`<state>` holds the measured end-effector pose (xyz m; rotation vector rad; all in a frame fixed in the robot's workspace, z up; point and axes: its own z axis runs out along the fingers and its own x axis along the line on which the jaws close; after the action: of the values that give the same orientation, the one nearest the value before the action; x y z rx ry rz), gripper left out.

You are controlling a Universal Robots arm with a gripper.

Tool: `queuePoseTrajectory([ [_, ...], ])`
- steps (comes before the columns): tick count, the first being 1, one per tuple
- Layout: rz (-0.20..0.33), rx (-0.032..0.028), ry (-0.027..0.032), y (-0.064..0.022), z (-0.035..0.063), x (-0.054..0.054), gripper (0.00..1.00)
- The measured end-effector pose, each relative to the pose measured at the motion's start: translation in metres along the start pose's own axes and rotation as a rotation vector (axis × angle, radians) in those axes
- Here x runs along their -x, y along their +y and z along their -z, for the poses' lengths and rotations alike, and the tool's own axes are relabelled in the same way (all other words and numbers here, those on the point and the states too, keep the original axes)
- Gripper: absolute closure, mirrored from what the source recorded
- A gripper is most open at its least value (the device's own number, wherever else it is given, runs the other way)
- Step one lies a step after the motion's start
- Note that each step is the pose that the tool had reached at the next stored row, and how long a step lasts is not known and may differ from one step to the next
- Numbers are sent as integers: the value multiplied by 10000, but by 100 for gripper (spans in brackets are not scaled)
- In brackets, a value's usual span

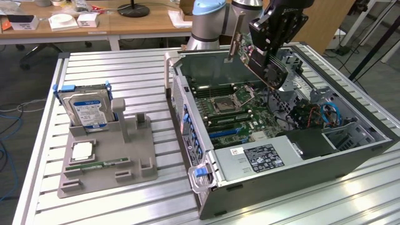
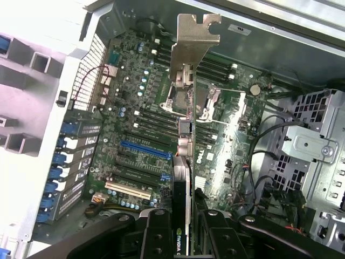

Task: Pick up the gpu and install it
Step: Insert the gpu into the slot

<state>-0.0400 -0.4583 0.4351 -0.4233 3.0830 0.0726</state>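
The gpu (image 1: pixel 259 63) hangs tilted above the open computer case (image 1: pixel 359 117), a green card with a black fan cooler and a silver end bracket (image 1: pixel 234 40). My gripper (image 1: pixel 270 49) is shut on its upper edge. In the wrist view the gpu (image 2: pixel 186 162) appears edge-on between the black fingers (image 2: pixel 156 232), bracket (image 2: pixel 195 38) pointing away. It is held clear above the motherboard (image 2: pixel 135 124). The blue expansion slot (image 2: pixel 145 150) lies bare, off to one side of the card's edge.
A grey fixture tray (image 1: pixel 134 154) on the exterior view's left holds an upright hard drive (image 1: pixel 87 108), a processor chip (image 1: pixel 82 151) and a memory stick (image 1: pixel 97 165). Inside the case, a metal drive cage (image 2: pixel 310 145) and cables (image 1: pixel 328 115) flank the board. Desks stand behind.
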Motion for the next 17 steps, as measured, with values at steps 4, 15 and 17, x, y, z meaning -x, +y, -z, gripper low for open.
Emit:
queuePoseTrajectory([
  [4, 85, 3, 3, 0, 0, 0, 74],
  [15, 266, 9, 11, 0, 2, 0, 74],
  [17, 291, 10, 12, 0, 3, 0, 74],
])
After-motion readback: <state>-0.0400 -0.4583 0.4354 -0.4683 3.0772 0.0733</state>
